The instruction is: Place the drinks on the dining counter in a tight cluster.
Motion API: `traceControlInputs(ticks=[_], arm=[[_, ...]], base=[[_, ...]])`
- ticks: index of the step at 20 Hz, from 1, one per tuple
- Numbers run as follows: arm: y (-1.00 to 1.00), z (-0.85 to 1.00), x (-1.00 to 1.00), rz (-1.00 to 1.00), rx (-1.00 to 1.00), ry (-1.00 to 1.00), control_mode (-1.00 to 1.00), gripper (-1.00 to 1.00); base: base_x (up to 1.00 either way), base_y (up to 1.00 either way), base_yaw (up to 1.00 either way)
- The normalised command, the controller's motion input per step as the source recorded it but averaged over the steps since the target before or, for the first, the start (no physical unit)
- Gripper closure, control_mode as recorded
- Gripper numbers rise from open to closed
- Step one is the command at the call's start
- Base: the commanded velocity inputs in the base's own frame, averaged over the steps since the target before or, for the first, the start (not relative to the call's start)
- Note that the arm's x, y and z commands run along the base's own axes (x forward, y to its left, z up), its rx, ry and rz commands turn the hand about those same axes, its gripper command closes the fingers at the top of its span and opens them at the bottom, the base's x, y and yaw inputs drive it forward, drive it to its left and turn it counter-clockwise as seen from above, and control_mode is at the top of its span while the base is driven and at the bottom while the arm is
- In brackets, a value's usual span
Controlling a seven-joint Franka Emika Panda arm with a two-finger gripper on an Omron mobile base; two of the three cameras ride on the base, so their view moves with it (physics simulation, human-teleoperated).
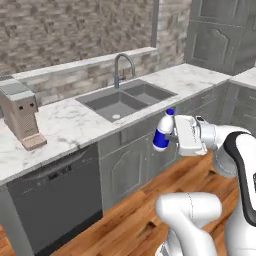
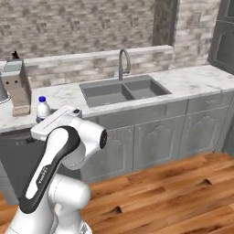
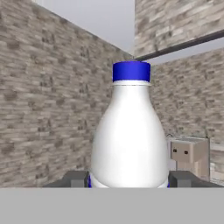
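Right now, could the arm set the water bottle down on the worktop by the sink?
Probably yes: the hand holds the water bottle in front of the cabinets, higher than the worktop edge, nothing between.

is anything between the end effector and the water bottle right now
No. The end effector is already shut on the water bottle, carried in the air in front of the sink counter; its fingertips flank the bottle's label with nothing in between.

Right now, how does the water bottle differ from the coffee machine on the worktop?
The water bottle is small, white with a blue cap and label; the coffee machine is bigger, boxy and brown-grey. The bottle is held in the air between the fingers, in front of the cabinets; the machine stands on the marble worktop. Both are upright.
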Motion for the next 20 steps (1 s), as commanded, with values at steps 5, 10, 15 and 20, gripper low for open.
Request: traceControlInputs(ticks=[5, 10, 15, 20], arm=[[0.0, 0.0, 0.0, 0.0, 0.0, 0.0, 1.0, 1.0], [0.0, 0.0, 0.0, 0.0, 0.0, 0.0, 1.0, 1.0], [0.0, 0.0, 0.0, 0.0, 0.0, 0.0, 1.0, 1.0], [0.0, 0.0, 0.0, 0.0, 0.0, 0.0, 1.0, 1.0]], base=[[-1.0, 0.19, 0.44], [-0.49, 0.93, 0.23], [-0.02, 1.0, 0.03], [0.18, 1.0, -0.03]])
